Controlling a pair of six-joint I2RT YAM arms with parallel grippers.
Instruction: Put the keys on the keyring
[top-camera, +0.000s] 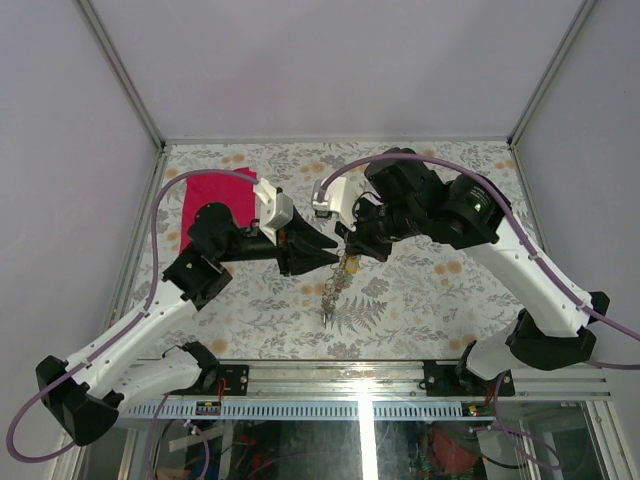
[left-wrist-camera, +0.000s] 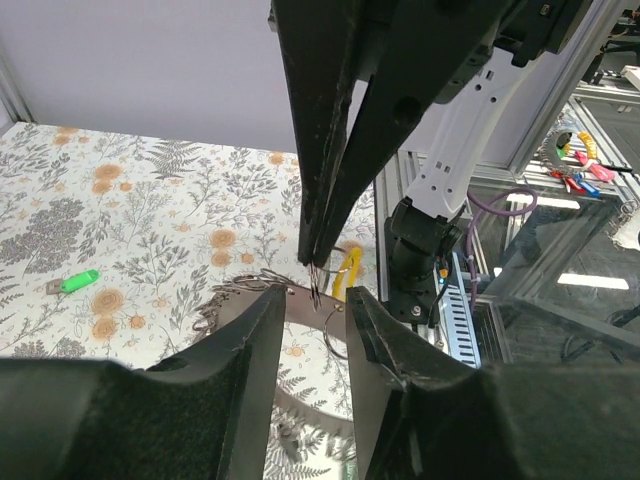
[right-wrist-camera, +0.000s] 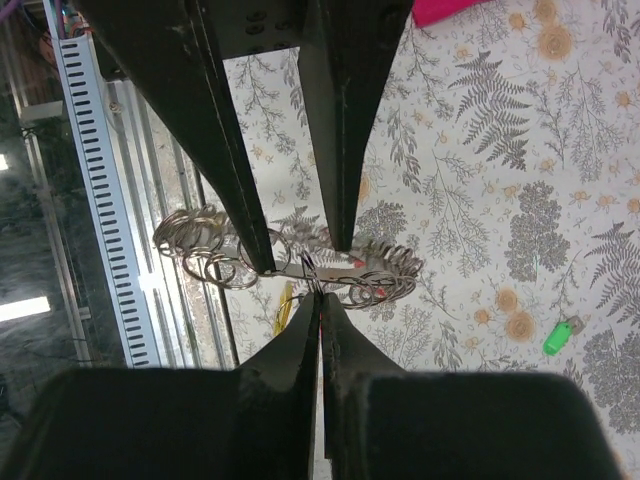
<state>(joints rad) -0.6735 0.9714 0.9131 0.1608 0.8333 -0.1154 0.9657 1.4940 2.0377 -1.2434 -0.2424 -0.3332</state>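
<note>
Grey metal keyring (right-wrist-camera: 300, 268) hangs pinched in closed right hand (right-wrist-camera: 319, 296); left hand (left-wrist-camera: 315, 300) part-open astride it; green key (right-wrist-camera: 563, 336) lies unthreaded on table (right-wrist-camera: 470, 220).

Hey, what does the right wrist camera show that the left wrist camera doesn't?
Only the right wrist view: the red cloth at the top edge and a red key head among the rings. Only the left wrist view: the right arm's base. Both: the green key lying on the table, a yellow key, and the shut right pincer meeting the parted left pincer.
</note>
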